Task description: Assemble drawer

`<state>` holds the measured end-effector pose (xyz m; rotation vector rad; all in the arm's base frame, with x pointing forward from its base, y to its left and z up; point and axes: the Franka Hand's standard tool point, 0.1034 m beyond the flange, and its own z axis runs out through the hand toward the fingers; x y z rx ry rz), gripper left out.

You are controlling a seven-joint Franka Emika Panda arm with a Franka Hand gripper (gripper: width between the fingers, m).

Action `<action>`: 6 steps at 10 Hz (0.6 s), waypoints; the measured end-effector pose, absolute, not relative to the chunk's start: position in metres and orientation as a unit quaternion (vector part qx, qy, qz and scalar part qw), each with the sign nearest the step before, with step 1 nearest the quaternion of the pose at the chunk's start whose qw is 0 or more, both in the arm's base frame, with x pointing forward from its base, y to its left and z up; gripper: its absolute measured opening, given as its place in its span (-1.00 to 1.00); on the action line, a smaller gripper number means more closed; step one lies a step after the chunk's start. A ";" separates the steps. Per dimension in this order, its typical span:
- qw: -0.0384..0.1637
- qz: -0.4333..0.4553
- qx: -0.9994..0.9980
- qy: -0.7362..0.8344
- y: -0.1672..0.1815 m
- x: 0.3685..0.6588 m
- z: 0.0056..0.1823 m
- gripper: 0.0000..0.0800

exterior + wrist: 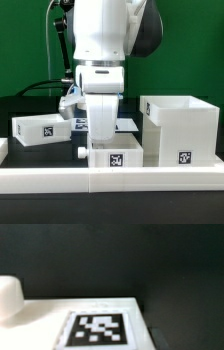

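Note:
The drawer kit shows in the exterior view. A small tray (115, 158) with a tag and a white knob (82, 152) sits at the front centre against the white rail (60, 180). A second small tray (40, 128) lies on the exterior view's left. The large boxy shell (180, 128) stands on the exterior view's right. My gripper (102, 143) reaches straight down onto the centre tray, and its fingers are hidden by the tray's front wall. The wrist view shows a tagged white face (100, 329) very close, with no fingertips in view.
The marker board (128, 125) lies flat behind the centre tray. The long white rail runs along the front edge. The black table (120, 258) fills the far part of the wrist view. A rounded white shape (8, 297) sits beside the tagged face.

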<state>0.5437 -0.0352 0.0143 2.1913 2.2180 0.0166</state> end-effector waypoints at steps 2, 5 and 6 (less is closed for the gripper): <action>0.010 0.007 0.700 0.714 -0.027 0.546 0.015 -0.90; 0.007 0.005 0.697 0.717 -0.019 0.547 0.012 -0.90; 0.007 0.005 0.698 0.716 -0.017 0.546 0.011 -0.90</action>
